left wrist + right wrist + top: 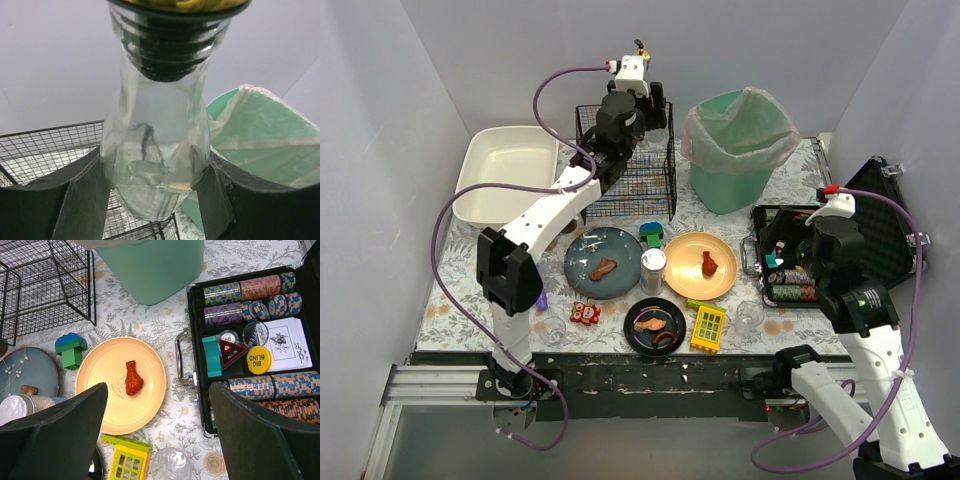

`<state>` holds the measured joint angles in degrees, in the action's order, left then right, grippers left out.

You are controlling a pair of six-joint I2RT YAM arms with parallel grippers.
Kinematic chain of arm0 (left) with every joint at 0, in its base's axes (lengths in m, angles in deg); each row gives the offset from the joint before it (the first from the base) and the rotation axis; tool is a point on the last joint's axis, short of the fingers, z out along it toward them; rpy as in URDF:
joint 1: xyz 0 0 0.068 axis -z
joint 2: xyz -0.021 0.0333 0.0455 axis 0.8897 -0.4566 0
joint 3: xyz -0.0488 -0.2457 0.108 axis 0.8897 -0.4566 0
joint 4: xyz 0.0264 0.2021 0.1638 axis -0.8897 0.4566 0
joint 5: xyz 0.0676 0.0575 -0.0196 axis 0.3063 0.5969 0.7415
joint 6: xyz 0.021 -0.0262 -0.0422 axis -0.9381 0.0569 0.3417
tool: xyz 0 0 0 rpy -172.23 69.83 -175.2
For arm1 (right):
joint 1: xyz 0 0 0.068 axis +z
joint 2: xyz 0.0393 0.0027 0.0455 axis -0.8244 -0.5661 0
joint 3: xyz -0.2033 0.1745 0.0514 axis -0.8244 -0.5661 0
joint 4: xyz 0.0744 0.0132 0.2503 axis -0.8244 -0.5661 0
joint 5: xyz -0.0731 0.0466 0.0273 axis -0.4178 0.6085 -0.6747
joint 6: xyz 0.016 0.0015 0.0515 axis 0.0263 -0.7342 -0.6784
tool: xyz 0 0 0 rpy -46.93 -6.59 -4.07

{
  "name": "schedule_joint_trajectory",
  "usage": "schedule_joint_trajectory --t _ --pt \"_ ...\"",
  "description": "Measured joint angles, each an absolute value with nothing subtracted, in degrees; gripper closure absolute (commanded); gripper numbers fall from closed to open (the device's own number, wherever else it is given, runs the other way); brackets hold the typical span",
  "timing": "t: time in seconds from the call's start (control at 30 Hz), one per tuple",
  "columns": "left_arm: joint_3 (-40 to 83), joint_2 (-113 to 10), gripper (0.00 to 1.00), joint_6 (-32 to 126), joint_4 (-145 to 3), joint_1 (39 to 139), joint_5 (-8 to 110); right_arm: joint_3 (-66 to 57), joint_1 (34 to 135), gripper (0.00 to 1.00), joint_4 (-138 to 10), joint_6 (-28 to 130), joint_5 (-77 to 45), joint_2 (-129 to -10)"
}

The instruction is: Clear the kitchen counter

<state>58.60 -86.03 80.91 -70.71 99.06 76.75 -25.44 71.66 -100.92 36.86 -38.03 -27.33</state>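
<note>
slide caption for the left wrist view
Left end effector grips a clear bottle, wire basket and lined green bin behind.

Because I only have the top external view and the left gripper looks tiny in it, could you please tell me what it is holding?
Observer: The left gripper is shut on a clear glass bottle, with one finger pressed against each side of its body.
Operator: Thank you. Is the right gripper carrying anything?
Observer: No, the right gripper is open, with nothing between its fingers.
Operator: Can you read anything inside the open case?
Observer: Yes. In the poker chip case, a yellow disc reads BIG BLIND.
</note>
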Motion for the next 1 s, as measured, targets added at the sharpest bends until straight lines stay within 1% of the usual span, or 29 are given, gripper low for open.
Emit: schedule_joint_trajectory --t 0.43,1.0 --pt "58.56 -89.28 1.0 80.93 -70.96 96.0 73.51 -25.55 71.66 0.09 -100.89 36.88 -38.07 -27.66" --pt "54.53 -93.98 1.0 78.92 -78.56 96.0 74.0 -26.93 71.66 0.09 -100.13 36.95 -38.03 -28.88"
